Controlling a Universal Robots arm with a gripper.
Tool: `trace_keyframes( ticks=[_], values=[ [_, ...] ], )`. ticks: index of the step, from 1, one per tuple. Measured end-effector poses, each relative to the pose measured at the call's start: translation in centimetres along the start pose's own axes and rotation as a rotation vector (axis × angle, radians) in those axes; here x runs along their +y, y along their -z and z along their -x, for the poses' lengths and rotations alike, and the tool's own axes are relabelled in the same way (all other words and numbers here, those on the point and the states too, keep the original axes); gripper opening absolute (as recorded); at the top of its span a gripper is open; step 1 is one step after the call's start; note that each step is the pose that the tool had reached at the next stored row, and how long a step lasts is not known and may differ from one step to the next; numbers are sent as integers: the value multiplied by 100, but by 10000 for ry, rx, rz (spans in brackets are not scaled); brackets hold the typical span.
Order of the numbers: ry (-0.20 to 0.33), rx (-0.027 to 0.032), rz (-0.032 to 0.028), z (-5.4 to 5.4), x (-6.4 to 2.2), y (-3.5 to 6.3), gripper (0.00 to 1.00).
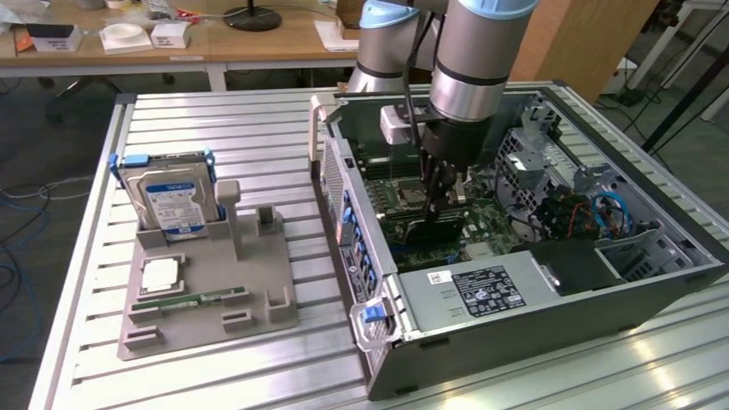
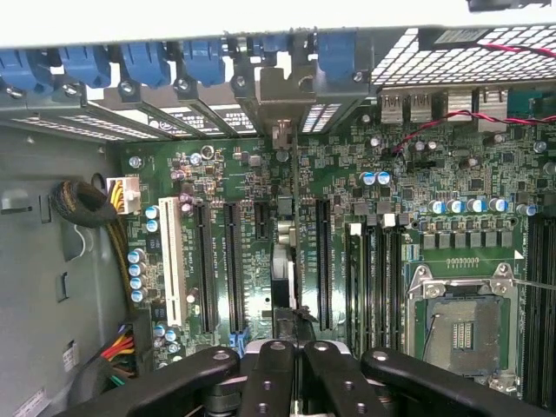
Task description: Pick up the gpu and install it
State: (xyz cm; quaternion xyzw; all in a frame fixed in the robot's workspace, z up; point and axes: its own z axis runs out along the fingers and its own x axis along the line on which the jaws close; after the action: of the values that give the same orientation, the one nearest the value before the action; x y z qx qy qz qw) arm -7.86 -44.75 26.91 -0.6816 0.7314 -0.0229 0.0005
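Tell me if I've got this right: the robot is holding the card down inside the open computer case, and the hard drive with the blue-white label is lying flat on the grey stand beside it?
Nearly. In the exterior view the hard drive stands upright on edge in the grey stand, not flat. The rest holds: the tool is shut on the gpu down inside the open computer case.

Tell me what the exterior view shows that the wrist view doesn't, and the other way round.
Exterior view alone: the hard drive standing in the grey holder on the slatted table, a memory stick and a processor lying on that holder, and the computer case's power supply.

Wrist view alone: the blue slot latches, the white expansion slot and the empty processor socket close up.

Both: the gripper, shut on the gpu edge-on over the motherboard.
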Motion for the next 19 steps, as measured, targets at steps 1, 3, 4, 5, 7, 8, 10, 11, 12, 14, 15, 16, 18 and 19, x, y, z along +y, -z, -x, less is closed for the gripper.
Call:
trace_keyframes(
  ticks=[1,3,4,5,7,8,10,11,12,14,15,16,18,19],
  values=[
    [0,0,0,0,0,0,11],
    [0,0,1,0,0,0,11],
    [0,0,0,1,0,0,11],
    [0,0,1,1,0,0,11],
    [0,0,0,1,0,0,11],
    [0,1,0,1,0,0,11],
    [0,11,-40,2,42,-12,11],
    [1,12,-40,0,72,-29,11],
    [3,16,-20,-1,75,-40,11],
    [4,35,1,-1,77,-68,11],
    [6,45,7,-2,78,-81,11],
    [9,51,9,-3,79,-97,11],
    [5,54,12,1,85,-100,11],
    [4,28,7,1,90,-81,11]
  ],
)
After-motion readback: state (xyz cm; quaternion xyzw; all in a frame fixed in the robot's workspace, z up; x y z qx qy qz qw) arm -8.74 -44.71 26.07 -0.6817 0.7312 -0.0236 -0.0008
